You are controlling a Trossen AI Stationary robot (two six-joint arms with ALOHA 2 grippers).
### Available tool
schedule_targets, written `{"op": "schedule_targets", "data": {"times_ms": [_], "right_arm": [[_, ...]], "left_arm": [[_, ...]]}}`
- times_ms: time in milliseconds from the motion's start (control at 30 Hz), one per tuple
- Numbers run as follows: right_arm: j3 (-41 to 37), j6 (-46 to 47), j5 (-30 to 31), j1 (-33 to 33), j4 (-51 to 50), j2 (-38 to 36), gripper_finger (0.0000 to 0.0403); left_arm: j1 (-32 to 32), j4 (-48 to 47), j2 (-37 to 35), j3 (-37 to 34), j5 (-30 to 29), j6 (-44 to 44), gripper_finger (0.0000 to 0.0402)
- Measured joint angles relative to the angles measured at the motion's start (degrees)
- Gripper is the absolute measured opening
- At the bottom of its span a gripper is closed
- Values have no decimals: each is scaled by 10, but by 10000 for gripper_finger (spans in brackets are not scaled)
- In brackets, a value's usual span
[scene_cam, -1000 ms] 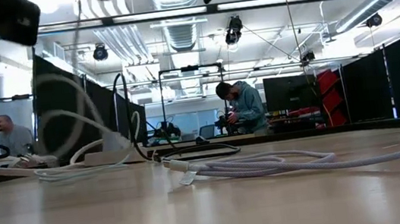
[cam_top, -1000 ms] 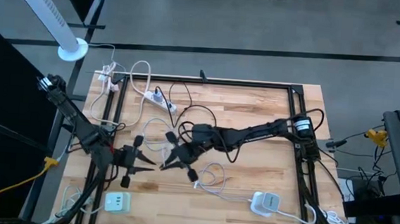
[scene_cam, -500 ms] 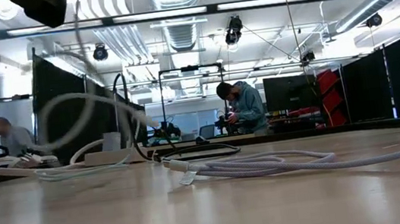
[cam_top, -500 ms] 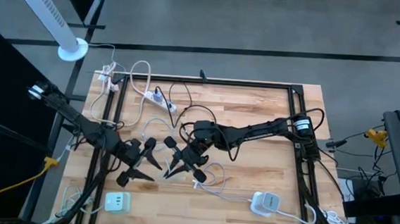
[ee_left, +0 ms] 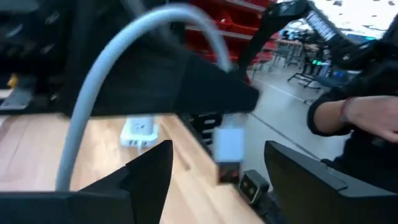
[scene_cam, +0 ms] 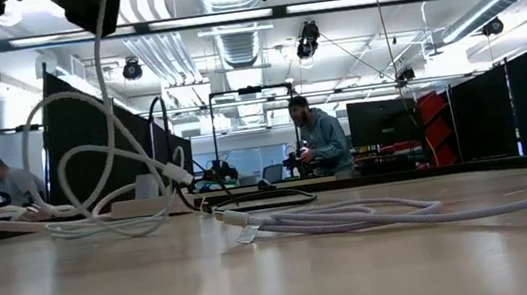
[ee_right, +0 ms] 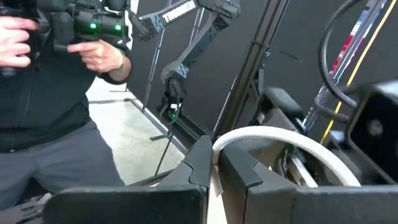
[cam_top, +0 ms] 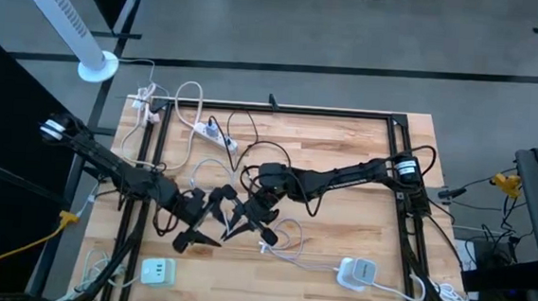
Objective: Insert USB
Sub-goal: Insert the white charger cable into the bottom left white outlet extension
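1. We see no boxes or trays here; the pale wooden slat table (cam_top: 345,156) carries only loose cables and chargers.
2. Our left gripper (cam_top: 205,225) hovers over the table's front-left part, its fingers spread wide with the cable's USB plug between them.
3. Our right gripper (cam_top: 242,223) sits just beside it, fingers pressed together on the white braided USB cable (ee_right: 280,140), whose loop arches away from the tips.
4. Another cable lies coiled on the wood to the right (cam_top: 286,242).
5. A white rectangular charger block (cam_top: 158,273) lies near the front-left corner, a white rounded charger (cam_top: 359,271) at front right.
6. A white power strip (cam_top: 218,135) lies toward the back.
7. Beyond the table, a person in a dark top (scene_cam: 318,141) stands in the room.
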Motion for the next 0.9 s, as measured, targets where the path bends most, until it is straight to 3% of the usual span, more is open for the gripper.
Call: {"op": "schedule_targets", "data": {"times_ms": [267, 533, 900], "right_arm": [[0, -6, 0, 0, -8, 0, 2], [0, -1, 0, 0, -13, 0, 2], [0, 38, 5, 0, -11, 0, 9]], "left_arm": [[0, -4, 1, 2, 14, 4, 183], [1, -22, 3, 2, 21, 27, 33], [1, -26, 2, 2, 19, 30, 38]]}}
